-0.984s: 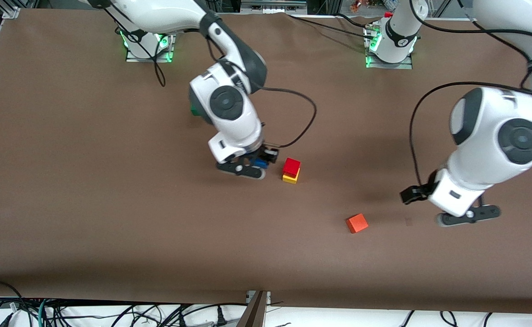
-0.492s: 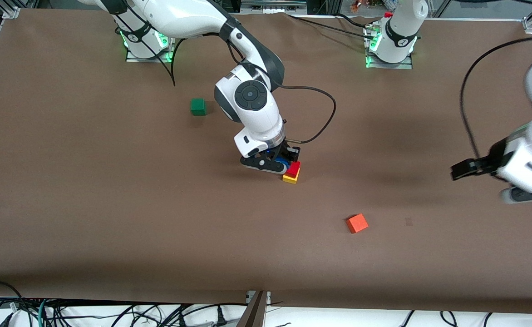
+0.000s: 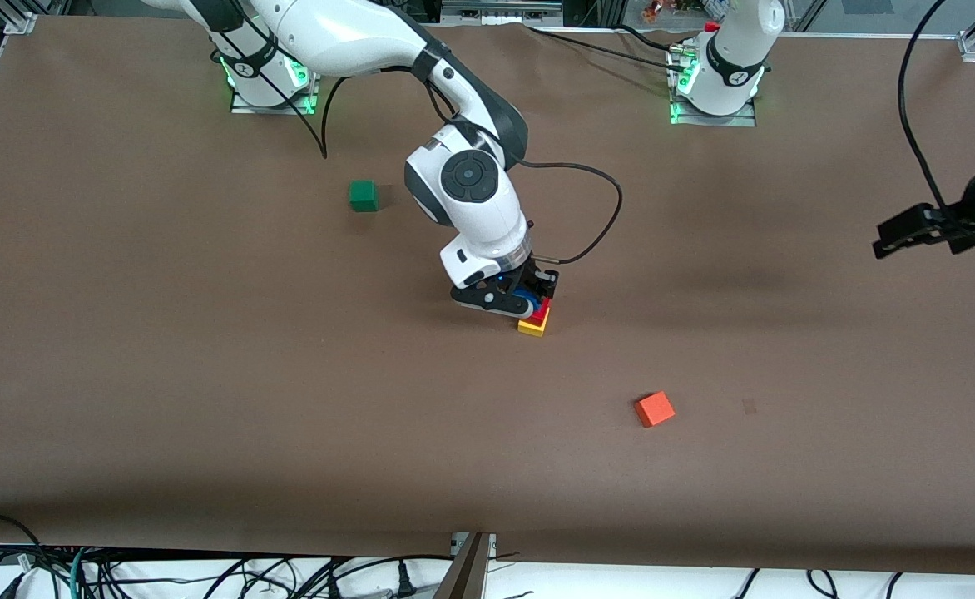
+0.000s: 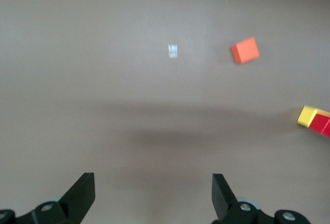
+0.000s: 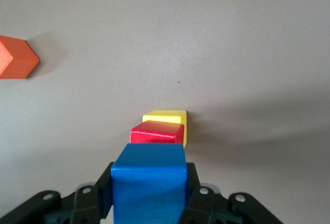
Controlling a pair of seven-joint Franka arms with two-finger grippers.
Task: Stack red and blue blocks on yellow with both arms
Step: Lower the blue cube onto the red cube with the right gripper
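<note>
Right gripper (image 3: 514, 301): over the middle of the table, just above the two-cube stack; its fingers (image 5: 198, 203) are clamped on the blue block (image 5: 149, 180), one against each side face.
Blue block: held in the air by the right gripper, directly above the red block and not clearly resting on it; in the front view only a sliver of blue (image 3: 526, 300) shows under the wrist.
Red block (image 5: 157, 132): sits on top of the yellow block, faces roughly squared with it, set a little back so a strip of yellow shows along one edge; in the front view it is mostly hidden by the gripper (image 3: 543, 314).
Yellow block (image 5: 169, 117): on the table near its middle, bottom of the stack (image 3: 532, 327).
Left gripper (image 4: 153, 195): high over the left arm's end of the table, well apart from the stack; its fingers stand wide apart with nothing between them. This arm has just moved up and away.
Orange-red cube (image 3: 654, 408): alone on the table, nearer the front camera than the stack and toward the left arm's end.
Green cube (image 3: 363, 195): alone on the table, farther from the front camera than the stack and toward the right arm's end.
Table (image 3: 205, 374): covered in plain brown, carrying all the cubes.
Containers: the cubes lie on the open tabletop, none inside anything.
</note>
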